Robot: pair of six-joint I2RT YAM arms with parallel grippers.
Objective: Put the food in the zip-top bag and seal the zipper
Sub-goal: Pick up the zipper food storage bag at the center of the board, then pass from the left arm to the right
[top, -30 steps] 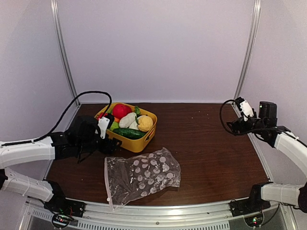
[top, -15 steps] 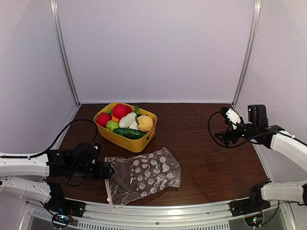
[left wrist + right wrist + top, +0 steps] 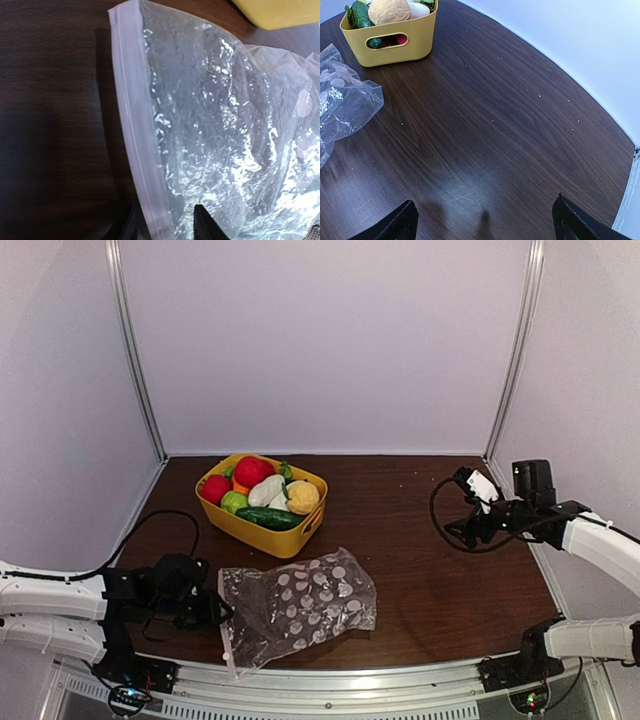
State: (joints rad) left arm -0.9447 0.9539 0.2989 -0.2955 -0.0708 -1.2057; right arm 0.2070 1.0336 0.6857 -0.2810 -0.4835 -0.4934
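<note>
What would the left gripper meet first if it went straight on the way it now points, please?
Probably the pale pinkish-white zipper strip of the clear dotted plastic bag, which lies between the left gripper's open fingertips.

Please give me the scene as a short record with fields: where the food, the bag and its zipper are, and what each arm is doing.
food: toy fruits and vegetables, all in the yellow tub
zip-top bag: lies flat on the table, on the near side of the tub, no food inside
zipper: pale strip along the bag edge that faces the left arm
left arm: low at the bag's mouth, jaws open on either side of the zipper
right arm: raised over bare table, jaws open, holding nothing
</note>
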